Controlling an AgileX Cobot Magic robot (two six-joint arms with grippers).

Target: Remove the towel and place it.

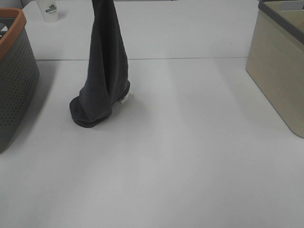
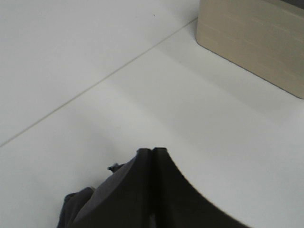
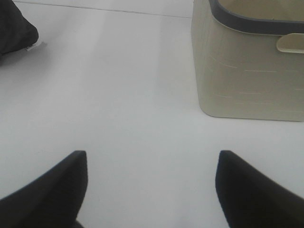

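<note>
Dangling from the clamped left end effector [image 2: 153, 151], towel [image 1: 105, 71] hangs outside basket [image 1: 19, 76]; right end effector [image 3: 152, 154] spread, empty.

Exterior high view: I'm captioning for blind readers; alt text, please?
A dark grey towel hangs from above the frame, its bunched lower end touching the white table. A grey perforated basket stands at the left edge, a beige bin at the right, a white cup at the back left.

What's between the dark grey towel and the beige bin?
Nothing: bare white table separates the dark grey terry towel and the beige plastic bin, per the exterior high view.
</note>
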